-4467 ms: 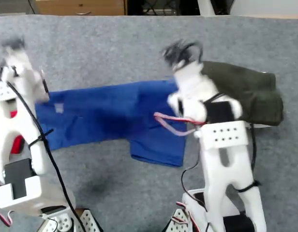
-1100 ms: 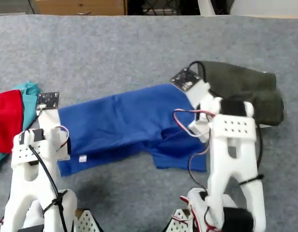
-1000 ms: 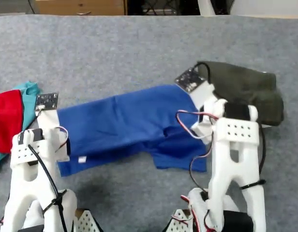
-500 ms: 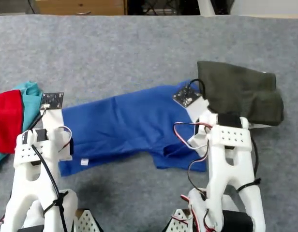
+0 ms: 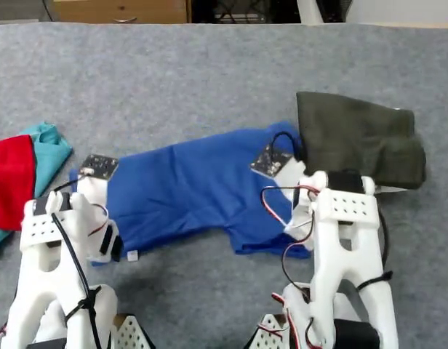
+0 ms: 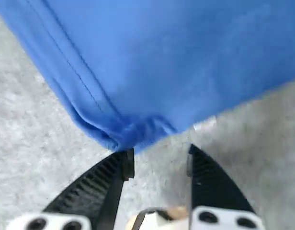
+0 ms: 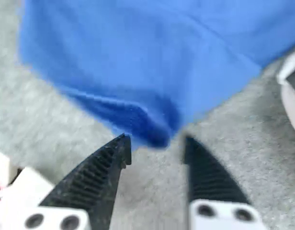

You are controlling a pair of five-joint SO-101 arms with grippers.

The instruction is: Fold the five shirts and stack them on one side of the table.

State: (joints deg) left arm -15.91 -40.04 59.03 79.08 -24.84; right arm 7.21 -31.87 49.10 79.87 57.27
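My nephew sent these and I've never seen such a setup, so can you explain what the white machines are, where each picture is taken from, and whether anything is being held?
They are two robot arms, the left arm and the right arm, at a grey-covered table. One picture looks down from an overhead camera; the other two come from a camera on each arm's wrist, looking past its gripper. A blue shirt lies spread in the middle, a folded dark green shirt to its right, a red shirt and a teal shirt at the left edge. The left gripper and the right gripper are open at the blue shirt's near edge, holding nothing.
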